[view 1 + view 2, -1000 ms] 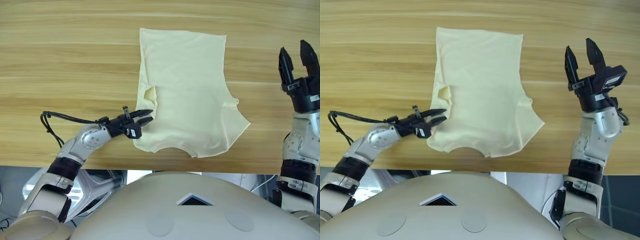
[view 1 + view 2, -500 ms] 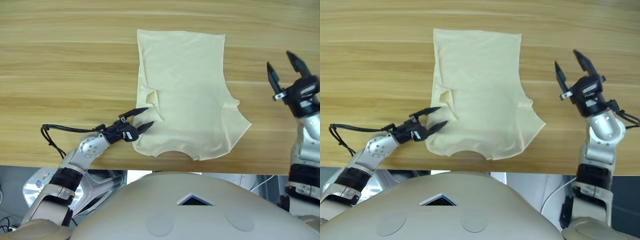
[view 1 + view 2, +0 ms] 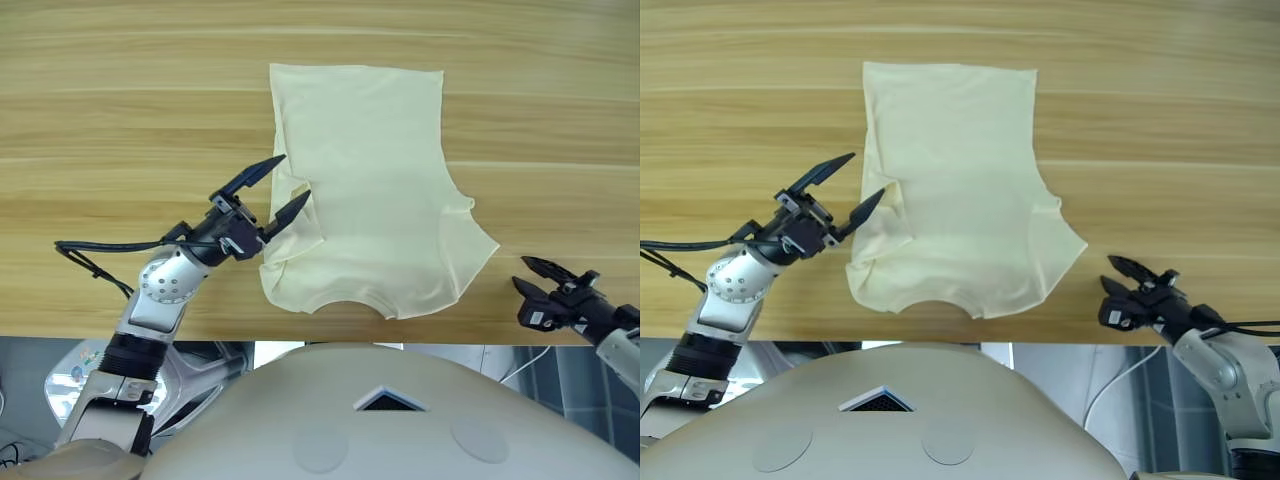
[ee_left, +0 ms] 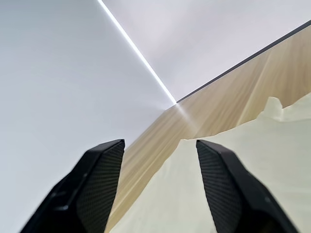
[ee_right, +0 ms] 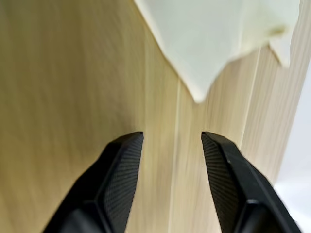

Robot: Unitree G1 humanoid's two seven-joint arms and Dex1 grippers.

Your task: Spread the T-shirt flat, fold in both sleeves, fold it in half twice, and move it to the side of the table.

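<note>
table [image 3: 120,120]: 1, wood-grain, nothing fancy | T-shirt [image 3: 365,190]: just 1, pale yellow, lying close to the table's front edge | grippers: 2 total, left gripper [image 3: 295,176] plus right gripper [image 3: 520,272] | fingers [image 3: 258,172]: 2 black ones on each gripper, so 4 all up

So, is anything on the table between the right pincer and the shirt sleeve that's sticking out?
Nothing visible does. The right pincer, open, sits near the front edge of the table, and bare wood is all that lies between it and the tip of the outstretched sleeve of the T-shirt.
</note>
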